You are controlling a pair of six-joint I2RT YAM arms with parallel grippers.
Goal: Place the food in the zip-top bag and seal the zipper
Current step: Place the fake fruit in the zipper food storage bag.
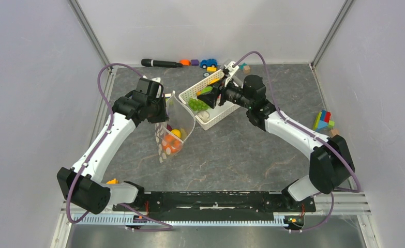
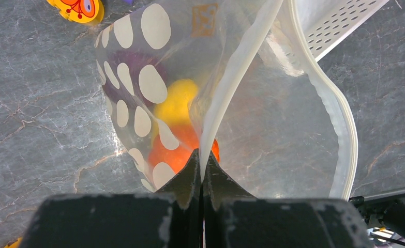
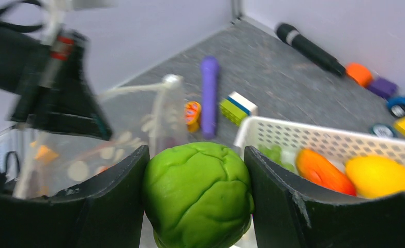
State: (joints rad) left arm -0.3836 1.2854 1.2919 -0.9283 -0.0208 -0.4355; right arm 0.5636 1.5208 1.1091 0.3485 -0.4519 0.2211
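Well, from above first: my left claw (image 1: pixel 163 110) is pinched together on the mouth edge of the zip-top bag (image 1: pixel 178 135). The bag is held up with its mouth gaping, left of centre, just beside the white basket (image 1: pixel 200 83). Inside the bag lie a yellow piece (image 1: pixel 176 133) and, below it in the frame, an orange piece (image 1: pixel 172 145). My right claw (image 1: pixel 209 96) sits over the basket at upper centre, and green grapes (image 1: pixel 196 105) lie in the basket under it.

At my left wrist the two fingers meet on the zipper (image 2: pixel 226 88) strip, with only that thin rim between them. The other rim bows away to the right. Through the dotted wall I see the yellow above the orange, and a purple piece (image 2: pixel 120 64) at upper left. A corner of the basket shows at upper right.

At my right wrist the fingers stand wide but clamped on a green leafy ball (image 3: pixel 197 199) that fills the gap. Behind it the basket holds an orange vegetable (image 3: pixel 318 170), a yellow fruit (image 3: pixel 378 175) and the grapes. The bag is only a blur at the left.
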